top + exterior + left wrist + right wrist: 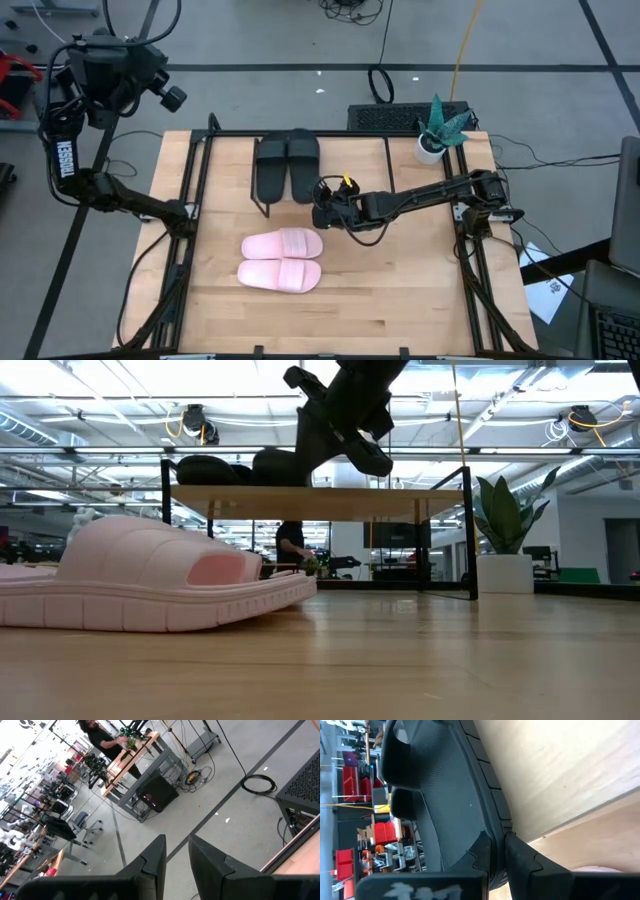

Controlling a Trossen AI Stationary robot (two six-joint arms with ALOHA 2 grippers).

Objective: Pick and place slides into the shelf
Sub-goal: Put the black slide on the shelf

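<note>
Wooden counter (400,290) in open lab; black slides (287,163) up on shelf (395,160), pink slides (281,259) below, foam-light, bendy. Right claw (322,205) clenched on black slide's sole edge; left claw (176,861), parked off counter, part-open, empty. Best pinched at sole rim or strap.

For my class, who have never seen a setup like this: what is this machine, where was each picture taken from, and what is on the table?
Two robot arms work at a wooden table. One picture looks straight down, one looks level across the tabletop, and one comes from each arm's wrist.

The right gripper is shut on the edge of a black slide on the shelf, beside the other black slide. Two pink slides lie on the table. The left gripper waits off the table's far left corner, holding nothing. A potted plant stands at the far right corner.
</note>
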